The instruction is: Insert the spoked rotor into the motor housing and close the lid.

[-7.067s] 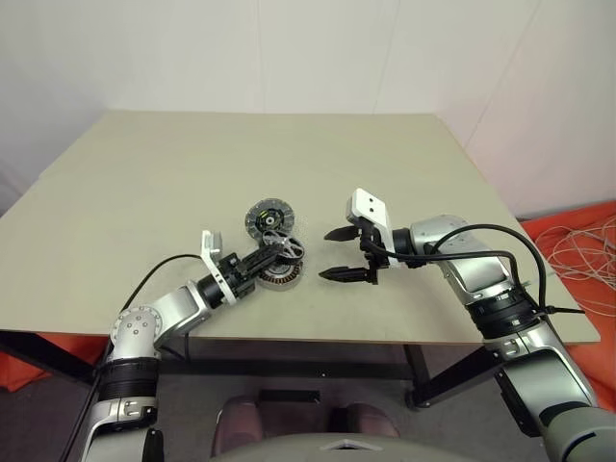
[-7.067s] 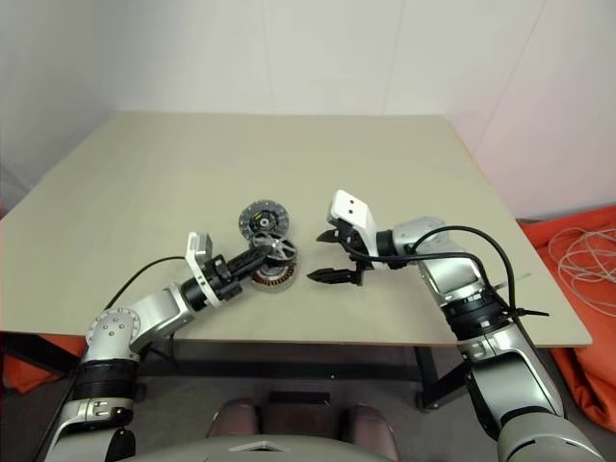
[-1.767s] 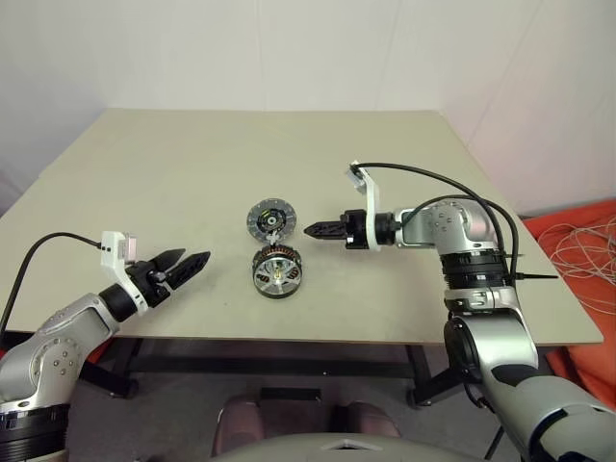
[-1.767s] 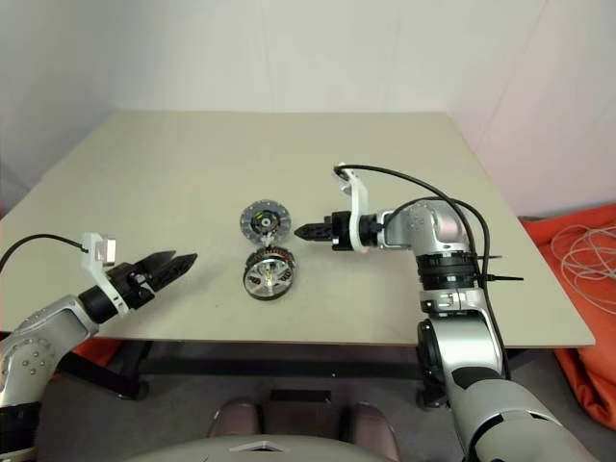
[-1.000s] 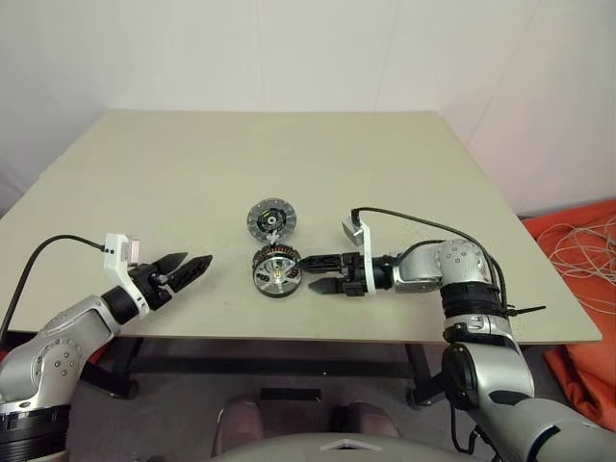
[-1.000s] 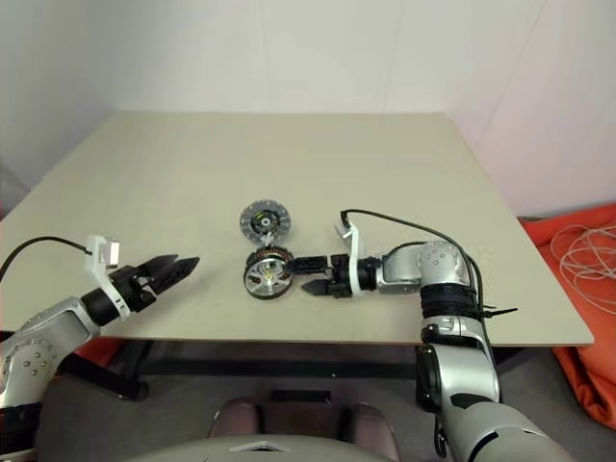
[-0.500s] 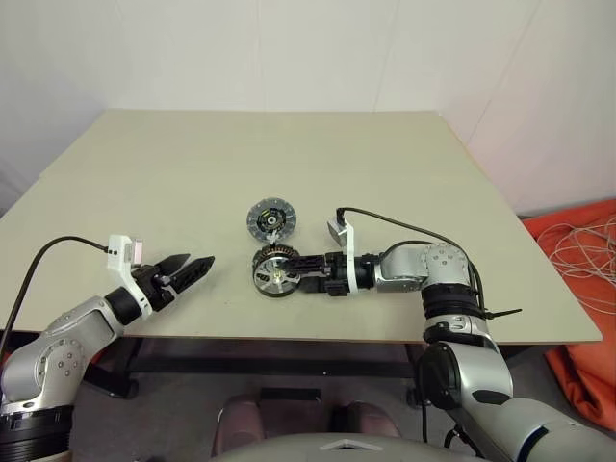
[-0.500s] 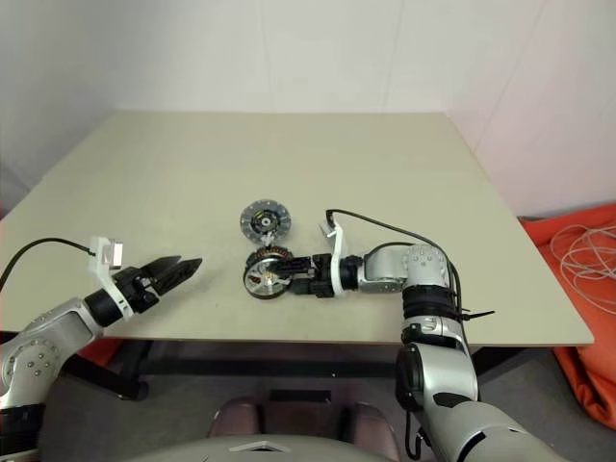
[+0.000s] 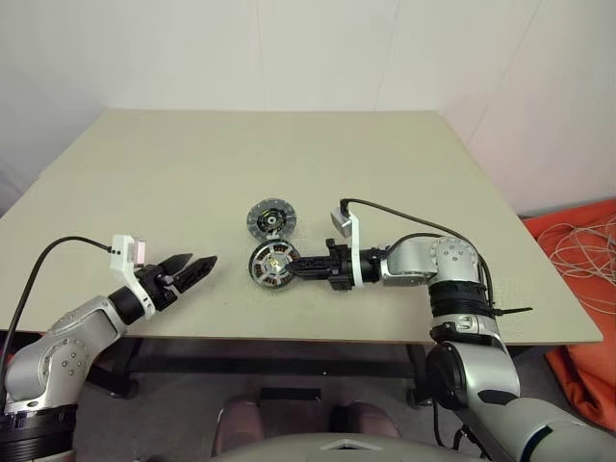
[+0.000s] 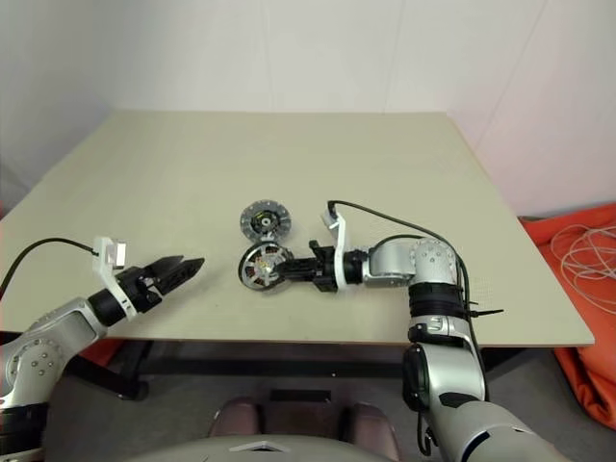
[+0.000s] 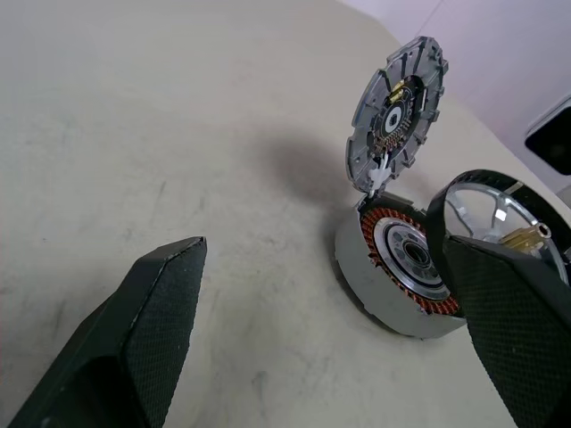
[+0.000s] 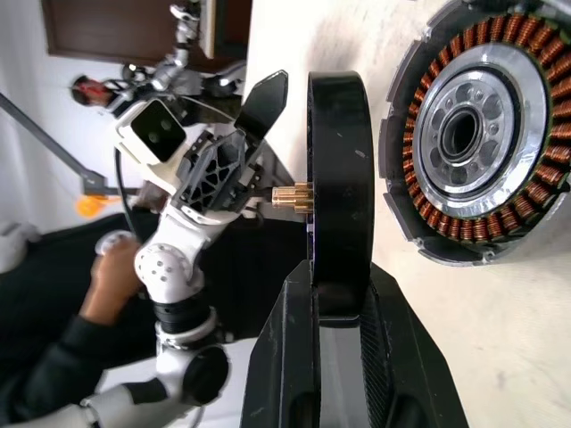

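My right gripper (image 9: 296, 267) is shut on the rim of the spoked rotor (image 12: 339, 178), a black ring with silver spokes (image 11: 486, 201). It holds the rotor on edge, well above the table. Beside the rotor stands the motor housing (image 12: 468, 134), uncovered, showing copper windings around a silver hub (image 11: 397, 267). The lid (image 9: 269, 220), a dark patterned disc, stands on edge just behind them. My left gripper (image 9: 197, 269) hovers open and empty near the front edge, well to the left of the housing.
The beige table (image 9: 385, 164) is bare around the parts. Its front edge (image 9: 318, 337) runs close below both arms. Orange cloth and loose cables (image 9: 577, 241) lie on the floor at the right. A person's dark sleeve (image 12: 80, 357) is in the right wrist view.
My right gripper has closed on the rotor's rim, which my left gripper held before. The left arm has moved away to the left and its gripper has opened.
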Available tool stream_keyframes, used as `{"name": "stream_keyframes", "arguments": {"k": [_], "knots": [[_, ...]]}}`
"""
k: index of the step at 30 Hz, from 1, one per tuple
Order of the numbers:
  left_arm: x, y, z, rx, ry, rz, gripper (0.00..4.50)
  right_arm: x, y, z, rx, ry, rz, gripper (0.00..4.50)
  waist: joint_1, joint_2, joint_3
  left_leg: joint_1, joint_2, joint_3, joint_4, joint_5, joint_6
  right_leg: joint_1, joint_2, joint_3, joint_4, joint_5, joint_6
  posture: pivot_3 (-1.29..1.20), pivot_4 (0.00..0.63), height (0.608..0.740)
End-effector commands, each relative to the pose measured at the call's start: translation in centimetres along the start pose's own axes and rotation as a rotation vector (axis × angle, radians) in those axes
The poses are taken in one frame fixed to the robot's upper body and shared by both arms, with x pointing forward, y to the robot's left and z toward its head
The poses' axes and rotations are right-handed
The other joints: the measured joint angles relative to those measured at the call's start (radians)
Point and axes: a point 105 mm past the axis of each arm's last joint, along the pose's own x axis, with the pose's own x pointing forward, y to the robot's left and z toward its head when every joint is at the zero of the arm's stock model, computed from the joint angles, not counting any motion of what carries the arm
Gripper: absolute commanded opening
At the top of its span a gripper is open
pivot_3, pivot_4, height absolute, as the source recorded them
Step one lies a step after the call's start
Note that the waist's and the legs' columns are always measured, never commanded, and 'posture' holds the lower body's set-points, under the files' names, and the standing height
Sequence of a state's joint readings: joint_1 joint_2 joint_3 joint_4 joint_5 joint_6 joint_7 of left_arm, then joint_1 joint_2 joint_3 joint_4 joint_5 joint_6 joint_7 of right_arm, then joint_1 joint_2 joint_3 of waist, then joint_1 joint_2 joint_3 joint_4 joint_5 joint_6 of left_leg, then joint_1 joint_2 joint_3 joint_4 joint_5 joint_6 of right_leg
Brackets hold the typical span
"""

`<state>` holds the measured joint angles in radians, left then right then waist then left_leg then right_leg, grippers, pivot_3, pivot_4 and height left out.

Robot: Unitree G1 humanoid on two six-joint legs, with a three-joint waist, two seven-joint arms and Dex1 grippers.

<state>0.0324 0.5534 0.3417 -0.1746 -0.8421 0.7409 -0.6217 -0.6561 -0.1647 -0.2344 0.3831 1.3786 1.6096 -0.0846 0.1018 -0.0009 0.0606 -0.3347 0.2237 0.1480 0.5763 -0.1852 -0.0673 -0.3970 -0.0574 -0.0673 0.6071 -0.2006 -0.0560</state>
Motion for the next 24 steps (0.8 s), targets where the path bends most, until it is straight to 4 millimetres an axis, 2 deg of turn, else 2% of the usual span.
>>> {"name": "stream_keyframes", "arguments": {"k": [1, 4, 6, 11, 18, 21, 24], "knots": [[0.2, -0.3, 1.0, -0.026, -0.03, -0.007, 4.5, -1.0, 2.6, 0.9, -0.184, -0.045, 0.009, 0.3, 0.001, 0.0, 0.0, 0.0, 0.0, 0.0, 0.0, 0.0, 0.0, 0.0, 0.0, 0.0, 0.0, 0.0, 0.0, 0.0, 0.0, 0.74], [0.2, -0.3, 0.6, -0.126, 0.007, 0.004, 4.5, -1.6, 3.5, 2.2, -0.296, -0.124, -0.022, 0.3, 0.003, -0.001, 0.0, -0.001, 0.0, 0.0, 0.0, 0.0, 0.0, 0.0, 0.0, 0.0, 0.0, 0.0, 0.0, 0.0, 0.0, 0.74], [0.1, -0.5, 0.5, -0.144, 0.034, -0.008, 4.5, -2.4, 4.9, 4.0, -0.463, -0.213, -0.047, 0.3, 0.004, 0.0, 0.0, -0.001, 0.0, 0.0, 0.0, 0.0, 0.0, 0.0, 0.0, 0.0, 0.0, 0.0, 0.0, 0.0, 0.0, 0.74], [-0.7, 0.2, 1.7, -0.228, -0.005, -0.001, 4.5, -3.2, 7.4, 5.8, -0.934, -0.316, -0.043, 0.3, 0.006, -0.001, 0.0, -0.003, 0.0, 0.0, 0.001, -0.001, 0.002, -0.001, 0.0, -0.001, -0.002, 0.0, 0.001, 0.0, 0.0, 0.74], [-0.8, -0.4, 3.1, -0.276, -0.053, -0.052, 4.5, -3.0, 9.7, 5.6, -1.297, -0.374, 0.066, 0.3, 0.005, -0.001, 0.0, -0.008, 0.0, 0.0, 0.002, -0.002, 0.004, -0.004, 0.0, -0.001, -0.001, 0.0, 0.0, 0.0, 0.0, 0.74], [-1.0, -0.5, 3.0, -0.302, -0.048, -0.072, 4.5, -2.9, 10.0, 5.1, -1.473, -0.391, 0.065, 0.3, 0.005, -0.001, 0.0, -0.008, 0.0, 0.0, 0.002, -0.002, 0.004, -0.004, 0.0, -0.001, -0.001, 0.0, 0.0, 0.0, 0.0, 0.74], [-1.1, -0.7, 3.1, -0.341, -0.056, -0.099, 4.5, -2.7, 9.8, 4.6, -1.573, -0.382, 0.074, 0.3, 0.001, -0.001, 0.0, -0.008, 0.0, 0.0, 0.002, -0.003, 0.005, -0.004, 0.0, -0.001, 0.0, 0.0, 0.0, 0.0, 0.0, 0.74]]}}
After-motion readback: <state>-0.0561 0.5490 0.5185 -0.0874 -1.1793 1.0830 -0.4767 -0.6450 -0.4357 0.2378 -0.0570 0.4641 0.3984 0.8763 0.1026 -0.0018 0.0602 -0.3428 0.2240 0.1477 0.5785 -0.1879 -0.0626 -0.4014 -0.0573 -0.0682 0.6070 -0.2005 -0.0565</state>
